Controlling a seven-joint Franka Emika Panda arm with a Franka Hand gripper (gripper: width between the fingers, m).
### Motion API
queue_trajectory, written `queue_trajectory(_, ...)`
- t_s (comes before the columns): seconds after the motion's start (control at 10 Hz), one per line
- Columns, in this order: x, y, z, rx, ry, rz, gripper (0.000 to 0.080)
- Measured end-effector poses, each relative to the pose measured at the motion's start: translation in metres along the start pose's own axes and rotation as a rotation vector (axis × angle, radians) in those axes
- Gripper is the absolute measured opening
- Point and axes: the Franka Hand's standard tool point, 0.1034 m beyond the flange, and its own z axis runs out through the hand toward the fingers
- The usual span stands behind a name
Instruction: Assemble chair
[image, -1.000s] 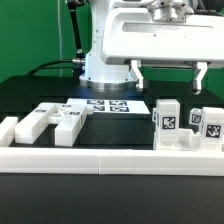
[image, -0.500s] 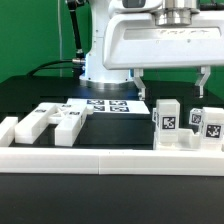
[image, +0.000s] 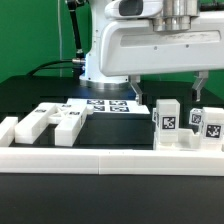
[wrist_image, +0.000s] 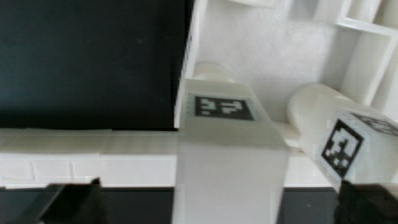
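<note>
The chair is in loose white blocky pieces with black-and-white tags. Three pieces stand upright at the exterior view's right: two (image: 168, 124) in front, one (image: 196, 120) (image: 212, 128) behind. Flat pieces (image: 45, 122) (image: 70, 126) lie at the left. My gripper (image: 167, 90) is open and empty, hanging just above the front left upright piece, one finger to each side. In the wrist view that tagged piece (wrist_image: 228, 140) fills the gap between my dark fingertips (wrist_image: 68, 202), and a second tagged piece (wrist_image: 361, 135) stands beside it.
The marker board (image: 108, 104) lies flat on the black table behind the parts. A low white border rail (image: 100, 158) runs along the front edge, and it also shows in the wrist view (wrist_image: 89, 155). The arm's base (image: 100, 60) stands behind.
My gripper has come down toward the front left upright piece, staying open. The chair pieces have not moved.
</note>
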Motion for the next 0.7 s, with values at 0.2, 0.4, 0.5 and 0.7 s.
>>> queue_trajectory(0.2, -0.0015, 0.0, 0.0039, -0.002, 0.001, 0.001, 0.0649)
queue_trajectory(0.4, -0.0016, -0.0024, 0.007, -0.002, 0.004, 0.001, 0.0649)
queue_trajectory(0.5, -0.0006, -0.0034, 0.0065, -0.002, 0.005, -0.001, 0.0538)
queue_trajectory(0.7, -0.0009, -0.0032, 0.0067, -0.002, 0.005, 0.026, 0.0401)
